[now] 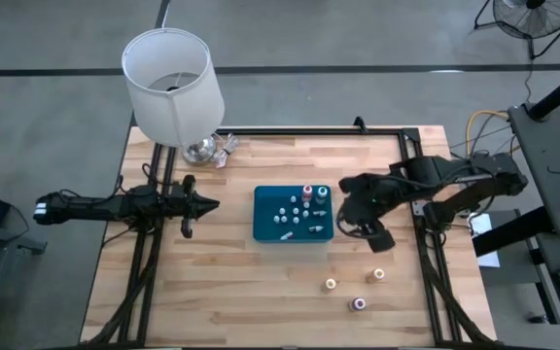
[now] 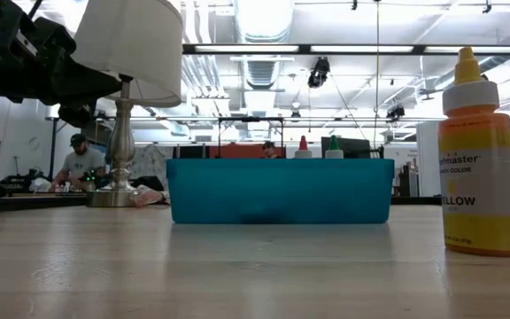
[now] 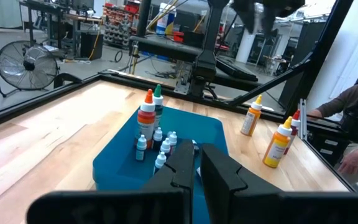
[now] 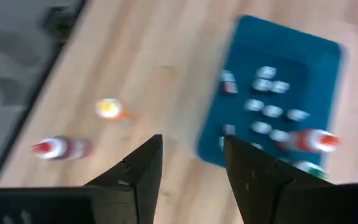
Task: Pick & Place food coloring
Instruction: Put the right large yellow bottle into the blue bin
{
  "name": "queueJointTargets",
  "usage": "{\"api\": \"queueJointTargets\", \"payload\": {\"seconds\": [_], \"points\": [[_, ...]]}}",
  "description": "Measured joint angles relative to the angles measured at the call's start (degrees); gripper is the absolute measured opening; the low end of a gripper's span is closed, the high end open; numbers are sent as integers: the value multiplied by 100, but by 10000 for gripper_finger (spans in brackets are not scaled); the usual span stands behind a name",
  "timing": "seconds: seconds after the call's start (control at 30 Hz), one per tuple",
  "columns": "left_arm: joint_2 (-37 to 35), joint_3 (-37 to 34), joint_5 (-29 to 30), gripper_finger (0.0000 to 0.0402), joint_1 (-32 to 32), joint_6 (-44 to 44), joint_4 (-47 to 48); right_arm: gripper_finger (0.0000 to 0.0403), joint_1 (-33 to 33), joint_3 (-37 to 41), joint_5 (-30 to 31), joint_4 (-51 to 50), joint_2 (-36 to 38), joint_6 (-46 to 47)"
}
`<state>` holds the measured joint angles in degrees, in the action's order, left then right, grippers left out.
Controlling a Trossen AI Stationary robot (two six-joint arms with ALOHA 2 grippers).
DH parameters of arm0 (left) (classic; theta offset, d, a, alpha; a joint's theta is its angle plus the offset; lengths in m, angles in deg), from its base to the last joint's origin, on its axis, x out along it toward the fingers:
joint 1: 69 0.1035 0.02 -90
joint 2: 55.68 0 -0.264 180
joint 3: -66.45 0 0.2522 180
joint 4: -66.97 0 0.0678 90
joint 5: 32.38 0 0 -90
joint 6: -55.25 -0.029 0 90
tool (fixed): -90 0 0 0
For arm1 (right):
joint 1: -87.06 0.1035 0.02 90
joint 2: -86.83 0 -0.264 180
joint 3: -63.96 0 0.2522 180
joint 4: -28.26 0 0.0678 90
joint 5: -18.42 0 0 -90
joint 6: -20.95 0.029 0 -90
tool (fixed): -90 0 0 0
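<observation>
I see the right gripper (image 1: 378, 240) empty, fingers apart, above bare table beside the blue tray (image 1: 264, 229). Left gripper (image 1: 189, 205) closed, waiting left. Tray holds two tall bottles (image 1: 314, 193) and several small ones; three bottles (image 1: 355, 288) stand outside.

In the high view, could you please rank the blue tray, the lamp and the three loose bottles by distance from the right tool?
1. Blue tray, beside the right tool, toward the table's middle.
2. Three loose bottles, near the front edge.
3. Lamp, far back-left corner.
</observation>
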<state>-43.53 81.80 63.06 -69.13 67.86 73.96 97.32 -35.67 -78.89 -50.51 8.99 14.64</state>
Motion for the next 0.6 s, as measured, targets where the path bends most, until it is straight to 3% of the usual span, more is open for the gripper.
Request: {"api": "queueJointTargets", "payload": {"seconds": [0.17,0.6], "points": [[0,0,-1,2,-1,2,-1,162,345,0,-655,-20,6,-147],[0,0,-1,2,1,1,0,162,1022,3,-624,-91,86,-269]]}}
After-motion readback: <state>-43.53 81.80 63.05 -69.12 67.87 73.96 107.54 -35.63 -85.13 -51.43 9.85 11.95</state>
